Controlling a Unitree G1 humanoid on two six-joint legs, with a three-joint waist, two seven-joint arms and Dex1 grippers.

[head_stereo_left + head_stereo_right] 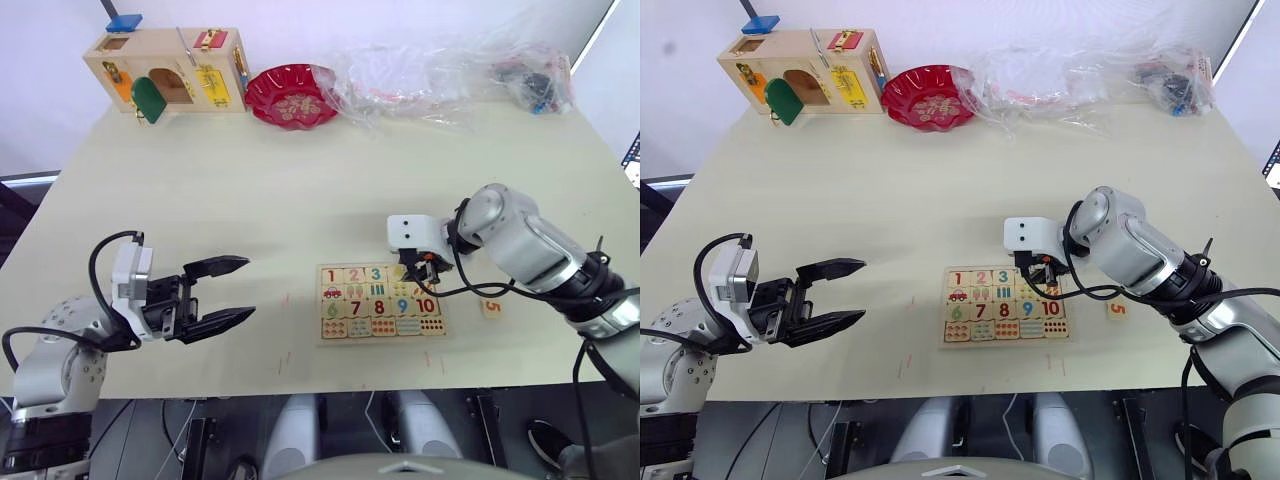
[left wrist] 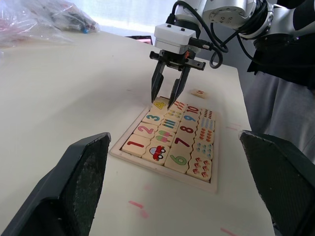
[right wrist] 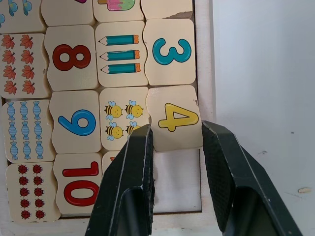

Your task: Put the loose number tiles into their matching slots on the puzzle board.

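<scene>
Nearest to us, the left gripper (image 1: 232, 291) hovers above the bare table (image 1: 300, 190) with its two fingers spread wide and nothing between them, well apart from the puzzle board (image 1: 381, 339), so it is not the arm for the coming move. Next comes the board itself: tiles 1 (image 1: 331, 276), 2 (image 1: 353, 275) and 3 (image 3: 170, 51) lie seated in the top row of slots. The right gripper (image 3: 176, 140) stands over the board's top row, fingers pointing down, and tile 4 (image 3: 175, 119) lies in the fourth place between them; in the right wrist view the fingers stand on each side of this tile at a narrow opening, but we cannot tell if they press it or are already free of it. The fifth slot (image 3: 172, 179), just beside tile 4, shows bare pale wood. Its tile, the 5 (image 1: 491, 308), lies loose on the table to the right of the board, near the right arm and far from the left one, so we judge that the right gripper must travel sideways to the right to fetch it. Farther back stand a wooden latch box (image 1: 170, 70), a red dish (image 1: 290, 97) and a clear plastic bag (image 1: 450, 80); we cannot make out anything lying in the dish.
</scene>
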